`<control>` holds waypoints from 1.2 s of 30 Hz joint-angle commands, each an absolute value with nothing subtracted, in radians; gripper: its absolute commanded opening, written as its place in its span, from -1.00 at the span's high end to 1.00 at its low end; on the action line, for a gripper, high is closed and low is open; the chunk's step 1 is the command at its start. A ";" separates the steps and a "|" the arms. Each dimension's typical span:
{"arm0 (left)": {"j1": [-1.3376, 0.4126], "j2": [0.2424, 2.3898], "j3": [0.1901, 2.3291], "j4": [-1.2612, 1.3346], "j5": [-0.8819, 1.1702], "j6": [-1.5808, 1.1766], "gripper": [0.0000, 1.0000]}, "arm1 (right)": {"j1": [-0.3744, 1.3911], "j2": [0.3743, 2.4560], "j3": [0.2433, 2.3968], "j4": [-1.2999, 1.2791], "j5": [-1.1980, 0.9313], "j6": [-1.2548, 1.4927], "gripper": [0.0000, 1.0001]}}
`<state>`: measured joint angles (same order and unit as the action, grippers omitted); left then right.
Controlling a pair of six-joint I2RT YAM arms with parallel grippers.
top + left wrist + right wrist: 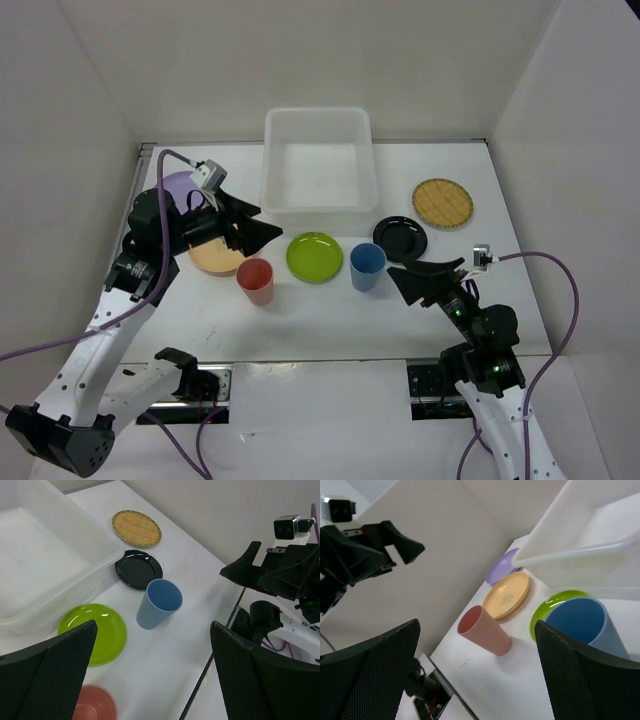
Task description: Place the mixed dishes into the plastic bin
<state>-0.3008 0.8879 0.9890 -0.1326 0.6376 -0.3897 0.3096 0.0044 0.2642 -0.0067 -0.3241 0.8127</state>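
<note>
The translucent plastic bin (268, 170) stands at the back middle, with nothing in it. In front of it and to its sides are a lavender plate (178, 186), a peach-orange plate (212, 259), a red cup (256, 281), a lime green plate (314, 256), a blue cup (367, 266), a black plate (401, 236) and a tan woven disc (443, 203). My left gripper (258, 222) is open and empty above the peach-orange plate, beside the bin. My right gripper (420, 272) is open and empty just right of the blue cup (582, 620). The red cup (485, 630) stands upright.
White walls close in the table on the left, back and right. The left wrist view shows the blue cup (159, 603), lime green plate (95, 632), black plate (138, 568), woven disc (136, 528) and the bin wall (75, 535). Cables trail from both arms.
</note>
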 commanded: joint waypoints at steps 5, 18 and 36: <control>-0.311 0.760 0.953 -0.033 0.652 -0.293 -1.00 | 0.305 0.098 0.350 0.109 -0.111 0.715 -0.91; -0.339 0.821 0.982 -0.049 0.758 -0.195 -1.00 | 0.186 0.781 0.733 0.075 -0.021 0.676 -0.74; -0.339 0.678 0.919 -0.074 0.460 -0.256 -0.97 | -0.186 1.118 0.746 0.110 -0.230 0.782 0.13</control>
<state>-0.3374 0.7151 0.9276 -0.1268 0.5377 -0.2321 -0.1688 1.0981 0.7063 0.0795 -0.2070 0.7990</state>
